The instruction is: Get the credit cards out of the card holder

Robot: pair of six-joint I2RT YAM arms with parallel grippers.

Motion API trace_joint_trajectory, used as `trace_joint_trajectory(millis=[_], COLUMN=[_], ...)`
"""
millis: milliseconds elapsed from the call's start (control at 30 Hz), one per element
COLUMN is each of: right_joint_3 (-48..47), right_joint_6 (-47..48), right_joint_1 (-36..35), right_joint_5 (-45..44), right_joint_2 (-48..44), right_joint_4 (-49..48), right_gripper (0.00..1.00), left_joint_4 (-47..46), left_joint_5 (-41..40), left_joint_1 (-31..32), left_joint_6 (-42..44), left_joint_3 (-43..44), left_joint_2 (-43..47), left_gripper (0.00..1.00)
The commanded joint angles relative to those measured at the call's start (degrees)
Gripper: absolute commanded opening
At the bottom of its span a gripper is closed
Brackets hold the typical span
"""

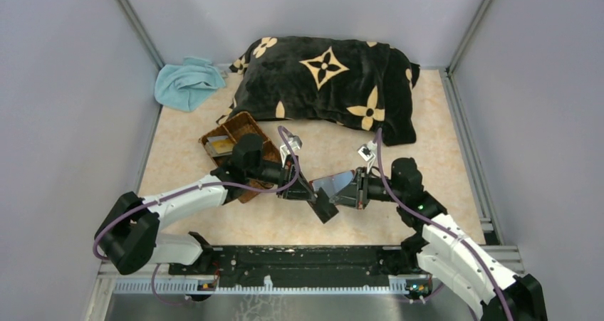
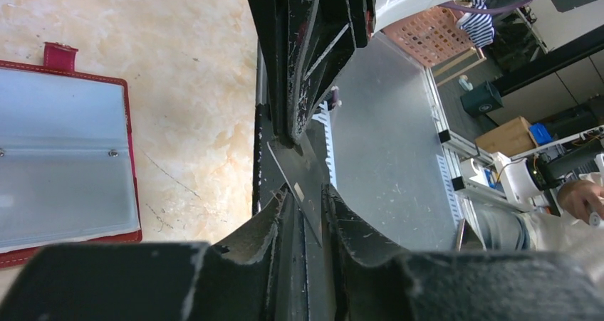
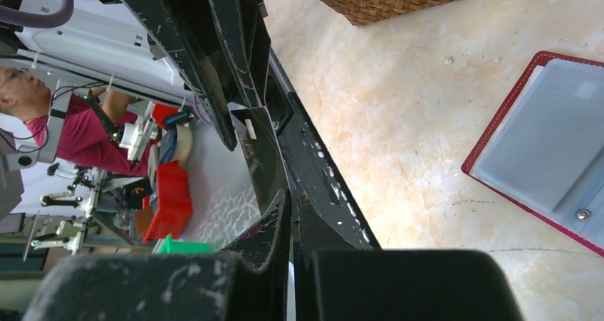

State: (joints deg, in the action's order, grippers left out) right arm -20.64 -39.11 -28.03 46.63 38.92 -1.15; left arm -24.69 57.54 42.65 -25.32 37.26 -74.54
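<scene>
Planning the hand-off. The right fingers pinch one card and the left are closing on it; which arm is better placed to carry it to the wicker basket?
Left, probably. The basket sits just beside the left fingers, on that arm's side; the right fingers, pinching the card, are farther off.

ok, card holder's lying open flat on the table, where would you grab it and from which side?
Probably the red tab sticking out past the edge of the card holder; the rest lies flat, no lip to pinch. Come in low from the tab side. Right tool pinches a card and left tool is closing on it, so free one first.
</scene>
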Motion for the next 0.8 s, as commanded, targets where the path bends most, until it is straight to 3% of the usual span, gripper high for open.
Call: trace_joint_trajectory(millis=[0, 167, 333, 400, 500, 633, 767], right_joint_3=[-2.08, -2.05, -2.27, -3.17, -5.17, -6.69, -5.38], right_joint_6=[0.34, 0.09, 0.36, 1.60, 4.04, 5.77, 5.63], right_joint_1=[-0.62, -0.75, -0.79, -0.79, -0.72, -0.63, -0.62], right_joint_5=[-0.62, -0.32, -1.53, -4.55, -11.40, -22.00, -24.42], right_joint_2=[0.35, 0.14, -1.25, -2.55, -4.61, -6.35, -7.50], right_joint_4=[-3.93, -4.36, -3.93, -1.36, 4.08, 10.62, 11.51], right_gripper=[0.00, 0.00, 0.01, 0.24, 0.41, 0.43, 0.43], left_joint_4=[-0.04, 0.58, 0.73, 2.11, 5.39, 10.13, 11.97], left_joint_5=[3.59, 3.45, 1.46, -1.37, -7.68, -21.60, -31.78], left_joint_1=[0.67, 0.81, 0.85, 0.85, 0.62, -2.53, -8.99], left_joint_6=[1.65, 2.28, 2.84, 3.32, 4.32, 1.19, -3.84], left_joint_3=[-0.09, -0.06, -0.25, 0.04, 0.80, 1.18, -1.45], left_joint_2=[0.27, -0.65, -1.11, -0.69, 0.46, 3.90, 10.86], left_gripper=[0.25, 0.00, 0.00, 0.00, 0.00, 0.00, 0.00])
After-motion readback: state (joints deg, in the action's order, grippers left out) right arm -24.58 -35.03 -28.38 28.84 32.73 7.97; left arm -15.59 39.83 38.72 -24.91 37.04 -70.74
